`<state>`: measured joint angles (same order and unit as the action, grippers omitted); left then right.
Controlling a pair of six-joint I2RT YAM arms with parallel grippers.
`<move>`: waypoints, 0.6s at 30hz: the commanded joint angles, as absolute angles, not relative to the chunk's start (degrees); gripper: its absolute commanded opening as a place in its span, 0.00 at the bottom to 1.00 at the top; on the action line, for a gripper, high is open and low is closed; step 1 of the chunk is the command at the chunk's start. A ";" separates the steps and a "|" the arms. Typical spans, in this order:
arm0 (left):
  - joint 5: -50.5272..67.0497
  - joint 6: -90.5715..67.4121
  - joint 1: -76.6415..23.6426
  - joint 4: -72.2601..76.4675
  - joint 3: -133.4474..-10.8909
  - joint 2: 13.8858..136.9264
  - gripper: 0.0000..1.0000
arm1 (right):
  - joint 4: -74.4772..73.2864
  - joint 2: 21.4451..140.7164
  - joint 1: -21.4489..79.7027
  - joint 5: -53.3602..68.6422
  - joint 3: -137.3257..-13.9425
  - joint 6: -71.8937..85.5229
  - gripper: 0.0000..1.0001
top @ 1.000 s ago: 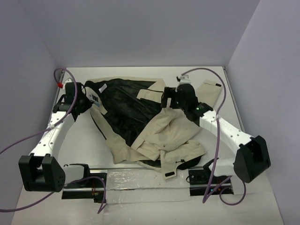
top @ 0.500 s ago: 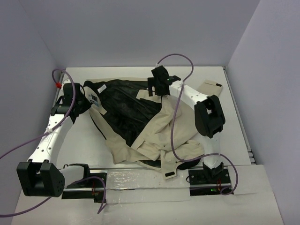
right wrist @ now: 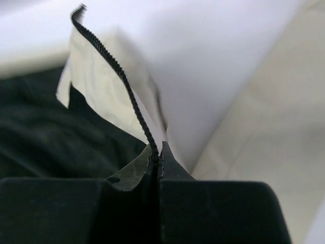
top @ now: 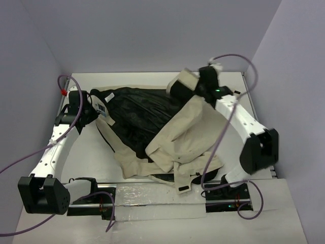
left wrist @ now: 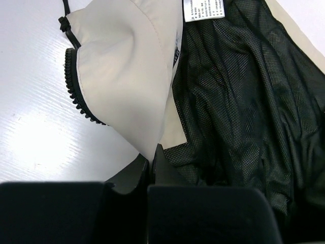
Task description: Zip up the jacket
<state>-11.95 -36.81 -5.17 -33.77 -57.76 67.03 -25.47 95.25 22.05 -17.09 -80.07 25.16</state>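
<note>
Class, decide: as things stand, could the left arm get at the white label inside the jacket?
Probably not yet: the left gripper is shut on the jacket edge. The white label lies uncovered just beyond, so only that grip hinders it.

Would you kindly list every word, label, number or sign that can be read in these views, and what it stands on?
White label sewn inside the jacket: several lines of print, too small and blurred to read.
No other text, brand or number shows in any view.

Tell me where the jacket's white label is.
In the top view, the white label sits far left on the jacket's black lining, by the left arm's jaws.
</note>
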 commanded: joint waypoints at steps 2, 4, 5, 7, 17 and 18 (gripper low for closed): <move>-10.92 -33.14 -5.45 -32.09 -60.91 65.75 0.00 | -13.73 79.92 11.98 -23.11 -72.80 32.96 0.00; -9.92 -33.37 -5.61 -31.38 -60.75 65.19 0.00 | -10.95 76.62 11.72 -24.60 -69.44 32.80 0.00; -9.23 -33.32 -5.62 -30.52 -60.50 64.97 0.00 | -9.65 75.61 11.69 -24.63 -68.02 32.55 0.00; -6.95 -33.49 -5.94 -28.90 -60.34 65.13 0.00 | -7.55 75.60 11.73 -22.51 -66.09 32.08 0.01; -2.29 -29.84 -11.58 -27.33 -64.42 70.07 0.00 | -17.36 84.05 13.01 -17.31 -71.40 30.65 0.92; -2.29 -29.38 -12.82 -27.04 -65.21 70.17 0.00 | -17.22 82.29 13.29 -17.31 -70.88 30.31 0.94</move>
<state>-4.76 -32.37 -9.73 -30.81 -60.66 69.75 -15.99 88.17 12.16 -17.34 -69.74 31.20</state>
